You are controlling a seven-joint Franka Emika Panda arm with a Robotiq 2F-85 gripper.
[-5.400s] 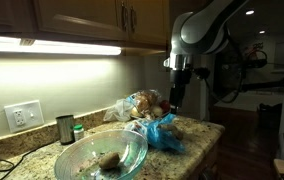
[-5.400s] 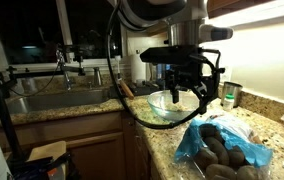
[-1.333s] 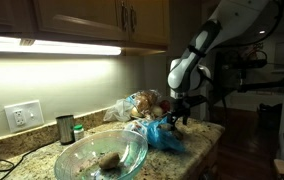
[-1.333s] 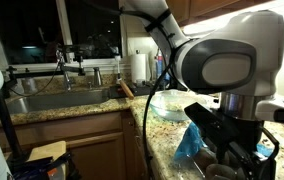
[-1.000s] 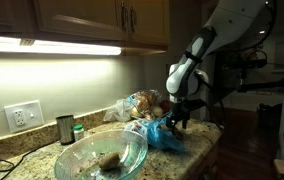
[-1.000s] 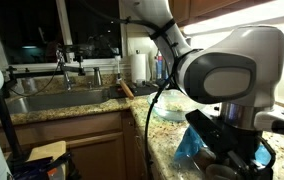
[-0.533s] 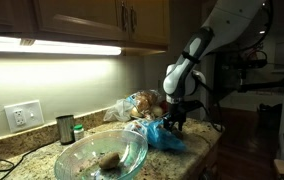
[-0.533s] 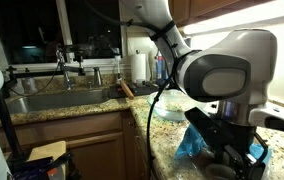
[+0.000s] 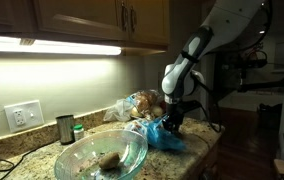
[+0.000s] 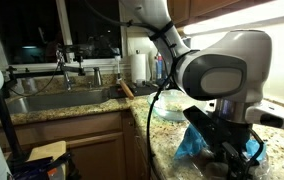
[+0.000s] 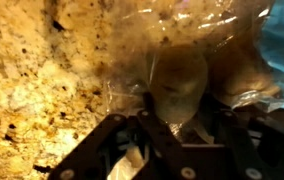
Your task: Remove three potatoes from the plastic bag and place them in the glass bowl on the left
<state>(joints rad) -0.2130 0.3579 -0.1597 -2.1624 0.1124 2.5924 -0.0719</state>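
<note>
Granite kitchen table (image 9: 32, 160), frame centre-right: claw (image 9: 174, 122) closed on potato (image 11: 177, 82) beneath bag (image 9: 160, 136) film; may pinch plastic, drag whole bag.

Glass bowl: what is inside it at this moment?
One brown potato lies in the glass bowl. Nothing else shows inside, though glare on the near wall could hide something small.
</note>
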